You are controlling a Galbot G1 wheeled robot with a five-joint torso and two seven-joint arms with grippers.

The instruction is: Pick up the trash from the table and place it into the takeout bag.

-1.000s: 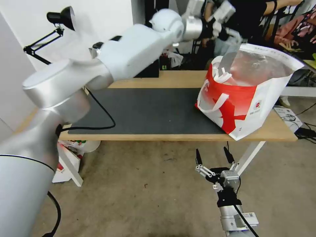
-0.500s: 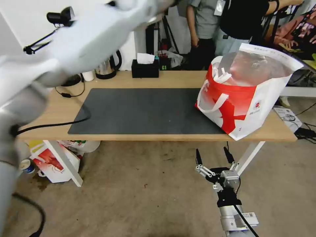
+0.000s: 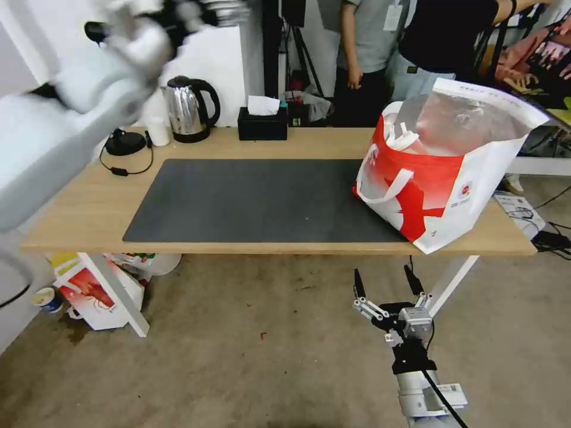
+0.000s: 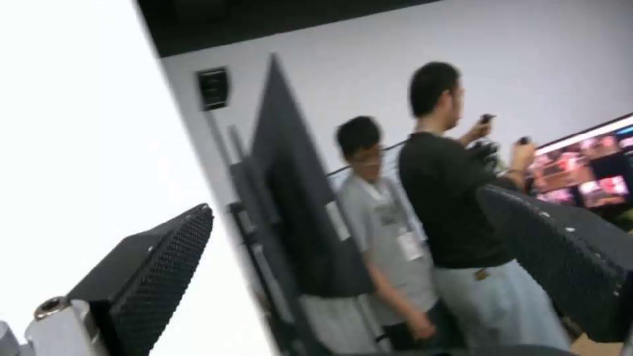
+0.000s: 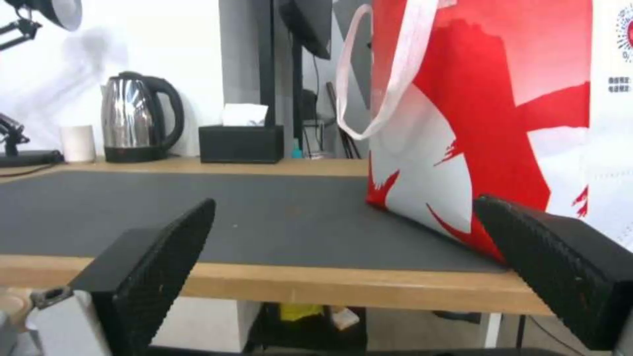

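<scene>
The takeout bag (image 3: 440,178) stands open at the right end of the table (image 3: 83,208), its near corner on the dark mat (image 3: 256,199); silver lining and white handles show at its mouth. The trash is out of view. My left arm (image 3: 83,95) is raised high at the far left, well above the tabletop. In its wrist view the left gripper (image 4: 346,202) is open and empty, facing the room. My right gripper (image 3: 382,272) is held level, open and empty, just short of the table's front edge and a little above tabletop height, in front of the bag (image 5: 488,113).
A steel kettle (image 3: 187,110), a black tissue box (image 3: 262,123), a small white cup (image 3: 159,132) and a black lamp base (image 3: 125,142) line the table's far edge. A red-and-white carton (image 3: 89,297) sits under the left end. People stand behind the table.
My left arm has swung away from above the bag, up and to the left, uncovering the kettle and the tissue box. The right arm and the bag have not moved.
</scene>
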